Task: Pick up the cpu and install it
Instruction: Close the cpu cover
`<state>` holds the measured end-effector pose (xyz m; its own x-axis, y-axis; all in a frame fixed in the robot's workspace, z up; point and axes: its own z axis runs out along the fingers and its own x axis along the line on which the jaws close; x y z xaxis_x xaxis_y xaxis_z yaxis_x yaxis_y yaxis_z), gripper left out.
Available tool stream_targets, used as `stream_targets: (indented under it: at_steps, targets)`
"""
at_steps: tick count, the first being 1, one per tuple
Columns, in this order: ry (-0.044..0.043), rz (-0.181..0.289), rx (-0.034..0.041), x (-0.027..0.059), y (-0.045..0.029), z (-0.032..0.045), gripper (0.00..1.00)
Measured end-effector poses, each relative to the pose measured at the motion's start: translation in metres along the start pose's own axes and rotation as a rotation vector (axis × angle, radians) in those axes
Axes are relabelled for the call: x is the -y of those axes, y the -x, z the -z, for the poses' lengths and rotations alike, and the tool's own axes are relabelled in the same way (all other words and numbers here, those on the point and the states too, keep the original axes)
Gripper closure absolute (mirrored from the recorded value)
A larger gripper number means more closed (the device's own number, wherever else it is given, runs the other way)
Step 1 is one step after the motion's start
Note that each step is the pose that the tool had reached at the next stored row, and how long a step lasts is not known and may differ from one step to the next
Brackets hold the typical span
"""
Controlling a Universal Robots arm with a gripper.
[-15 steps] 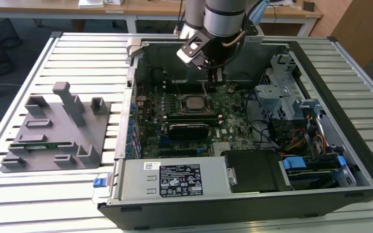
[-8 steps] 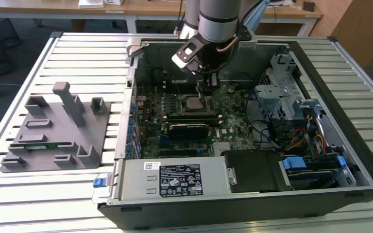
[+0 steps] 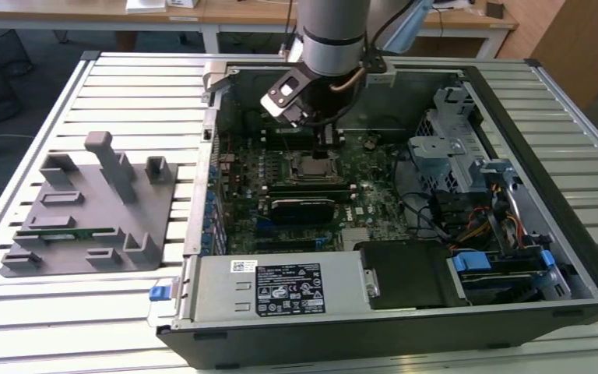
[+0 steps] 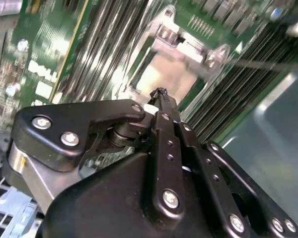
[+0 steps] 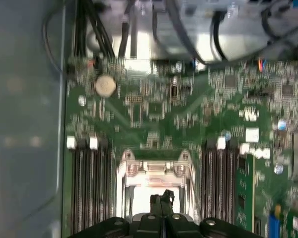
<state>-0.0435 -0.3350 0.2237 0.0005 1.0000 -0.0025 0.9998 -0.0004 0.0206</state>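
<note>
The cpu (image 3: 314,165) lies flat inside the metal socket frame (image 3: 313,173) in the middle of the green motherboard (image 3: 372,195), in the open computer case. In both wrist views it shows as a pale square (image 4: 165,74) (image 5: 150,194) framed by the socket bracket. My gripper (image 3: 327,145) hangs from the arm just above the socket's far side. Its black fingers are pressed together (image 4: 159,93) (image 5: 162,197) with nothing visible between them, their tips over the chip's edge. I cannot tell whether the tips touch the chip.
A grey fixture block (image 3: 86,210) with a green memory stick (image 3: 65,232) sits on the slatted table at the exterior view's left. Inside the case are memory slots (image 5: 89,188), a power supply (image 3: 278,288), cables and a drive cage (image 3: 507,226). Case walls (image 3: 208,156) surround the board.
</note>
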Motion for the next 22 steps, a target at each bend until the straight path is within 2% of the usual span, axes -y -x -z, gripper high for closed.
stream_targets:
  at_steps: [4, 7, 14, 22]
  targets:
    - [0.0, 0.0, 0.0, 0.0174, 0.0, -0.0045, 0.89]
    - [0.0001, 0.0, -0.0001, 0.0251, -0.0001, -0.0078, 0.89]
    - [0.0, 0.0, 0.0, 0.0272, -0.0001, -0.0176, 0.89]
    - [-0.0004, 0.0, -0.0003, 0.0282, 0.0001, -0.0243, 0.89]
